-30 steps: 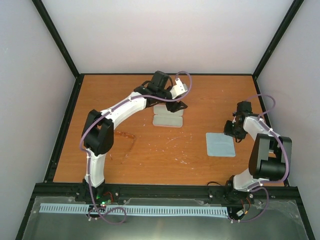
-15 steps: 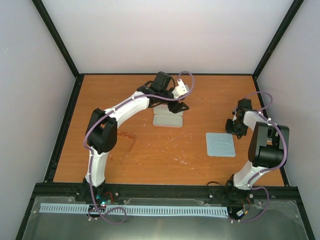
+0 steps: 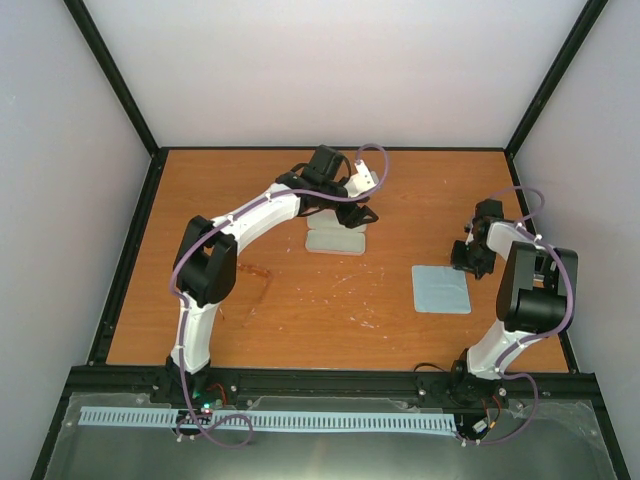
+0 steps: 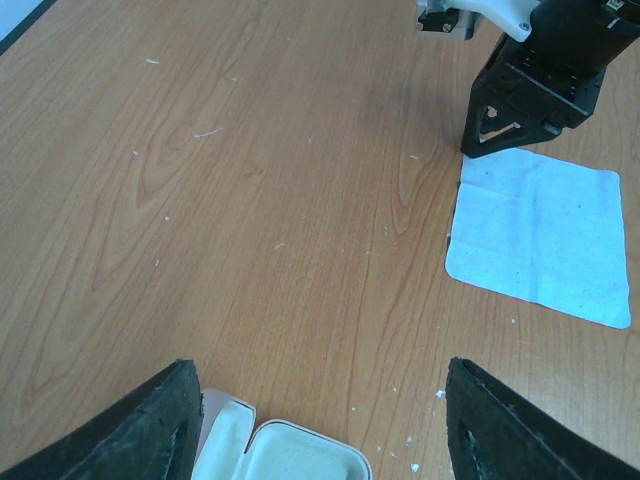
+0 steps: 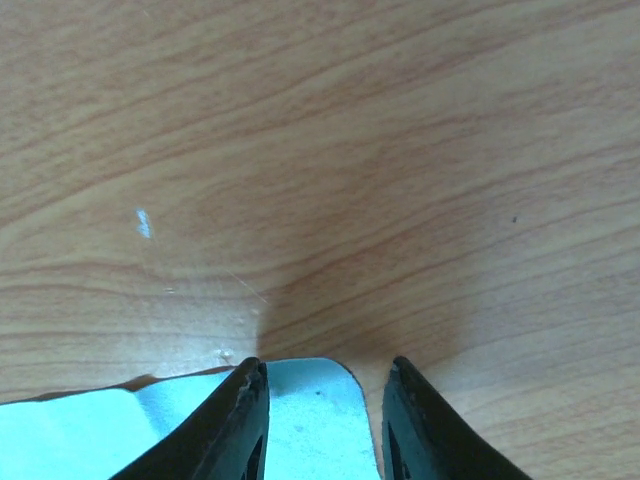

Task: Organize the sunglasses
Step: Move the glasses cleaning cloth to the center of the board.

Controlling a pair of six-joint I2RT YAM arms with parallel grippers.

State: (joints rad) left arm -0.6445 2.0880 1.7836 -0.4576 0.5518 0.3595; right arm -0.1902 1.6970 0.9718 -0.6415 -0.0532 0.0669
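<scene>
I am holding my left jaws released and wide above the pale pink case [image 4: 300,458], which is lying open on the counter [image 3: 400,330]. Nothing is sitting between them. My guess is that I am hovering there to steady the open case or have it ready for the glasses.

My right jaws are standing narrowly parted, straddling one corner of the light blue cloth [image 4: 540,235] without pinching it. The tips are sitting low against the wood, which suits taking a flat cloth by its corner.

The sunglasses [image 3: 250,269] are lying on the bare counter, left of the case and a little nearer the bases. They are just beside my left arm's elbow and well apart from both sets of jaws. They are showing only as a faint amber-brown streak against the wood, and neither wrist view is catching them. Their long axis is running roughly across the counter from left to right, tilting slightly. I cannot tell which way the lenses are facing, or whether the temples are folded.
</scene>
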